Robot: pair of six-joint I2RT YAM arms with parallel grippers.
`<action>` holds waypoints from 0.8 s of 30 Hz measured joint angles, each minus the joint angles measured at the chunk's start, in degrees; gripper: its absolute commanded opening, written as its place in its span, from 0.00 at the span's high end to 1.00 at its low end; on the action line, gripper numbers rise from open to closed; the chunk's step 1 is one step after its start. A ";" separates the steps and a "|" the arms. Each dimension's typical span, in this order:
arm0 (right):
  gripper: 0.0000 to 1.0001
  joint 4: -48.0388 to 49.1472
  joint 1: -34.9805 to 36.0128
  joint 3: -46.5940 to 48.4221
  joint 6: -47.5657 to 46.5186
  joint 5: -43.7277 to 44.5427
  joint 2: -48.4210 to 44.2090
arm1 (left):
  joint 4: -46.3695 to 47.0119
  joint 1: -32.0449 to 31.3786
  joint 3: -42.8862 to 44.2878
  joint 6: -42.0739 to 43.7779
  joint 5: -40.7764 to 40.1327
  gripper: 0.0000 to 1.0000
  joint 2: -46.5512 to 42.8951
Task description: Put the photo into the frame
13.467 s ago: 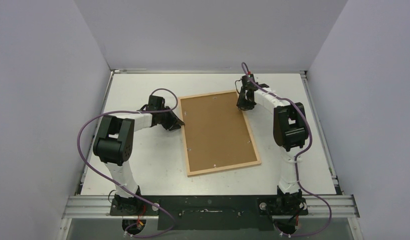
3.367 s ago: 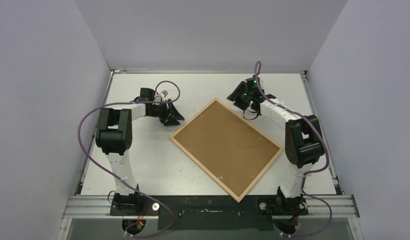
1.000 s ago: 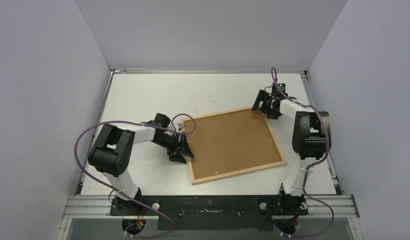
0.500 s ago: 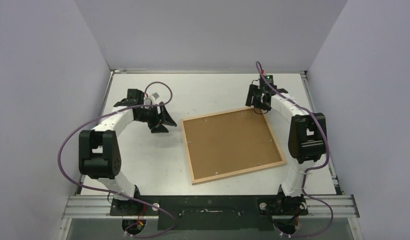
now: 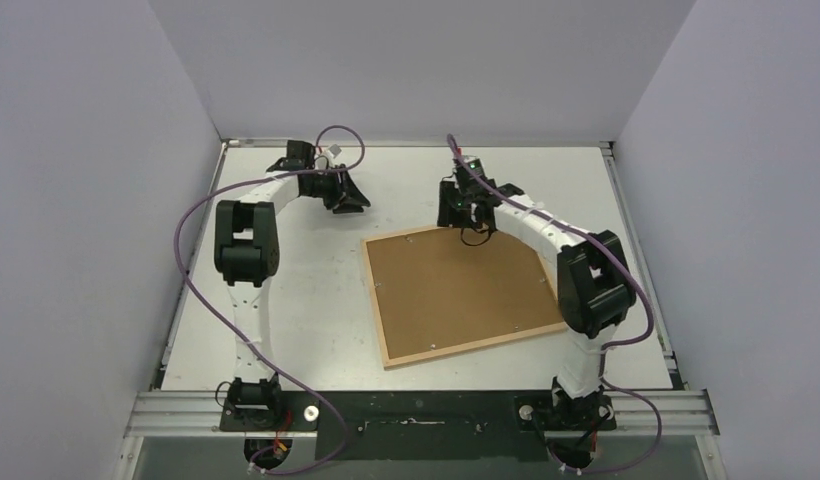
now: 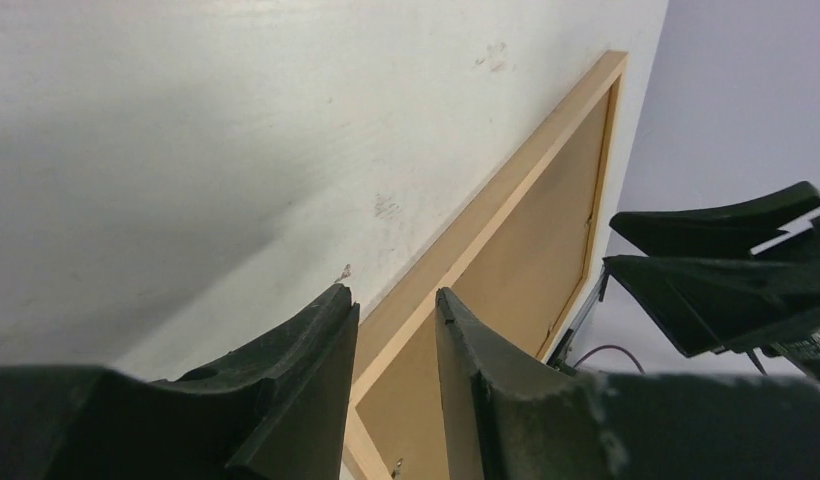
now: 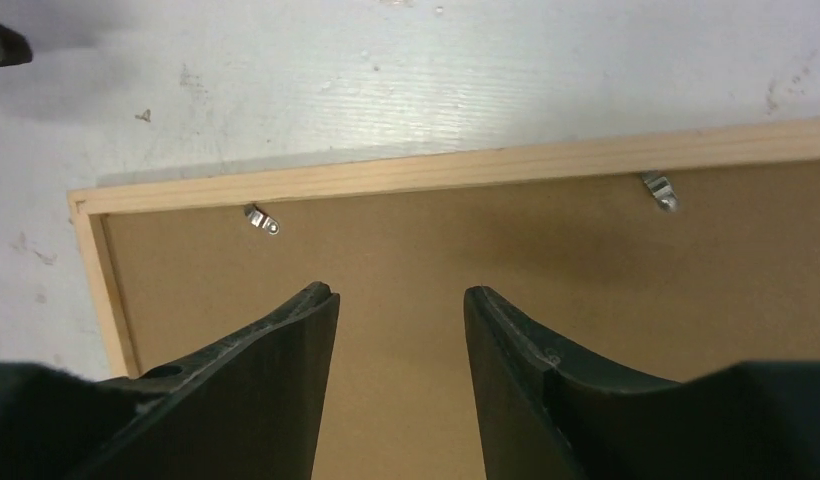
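At the far left of the tabletop (image 5: 306, 300), the left end effector (image 5: 348, 198): fingers only a narrow gap apart, gripping nothing, well apart from the frame (image 5: 478, 343), and in its own wrist view looking along one wooden rail from the side. Toward the middle, the frame lying flat and back-up, with the brown backing board (image 5: 461, 290) seated inside the rails and small metal clips (image 7: 261, 220) reaching from the far rail onto the board. Over that far rail, near its middle, the right end effector (image 5: 468, 228): fingers apart, empty, poised above the board between two clips, with contact impossible to tell. No sign of the photo in any view; whether it lies under the board or elsewhere cannot be told. Judged from this, a clip-handling stage with the back closed. If the frame is unloaded, nearly everything is left: turn the clips aside, lift out the board, lay the photo face down in the opening, reseat the board, swing the clips back. If it is already loaded, only securing the clips and turning it over.
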 measured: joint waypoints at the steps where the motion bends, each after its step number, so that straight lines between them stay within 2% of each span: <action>1: 0.45 -1.07 1.29 1.55 -1.18 1.16 1.16 | -0.46 -0.39 0.39 0.31 0.13 0.68 1.14; 4: 0.41 -4.48 5.95 6.82 -6.38 6.78 4.72 | -1.60 -1.62 0.13 0.72 1.49 0.70 2.62; 10: 0.45 -7.52 11.28 9.94 -13.38 13.31 6.21 | -0.57 -3.37 -4.59 1.44 4.87 0.76 2.40; 15: 0.47 -7.72 11.78 9.51 -16.85 14.05 6.80 | 0.79 -3.56 -11.56 0.59 7.52 0.77 1.53; 24: 0.47 -6.69 14.25 5.99 -19.67 11.85 8.09 | 1.07 -3.74 -18.05 1.60 5.49 0.76 -3.87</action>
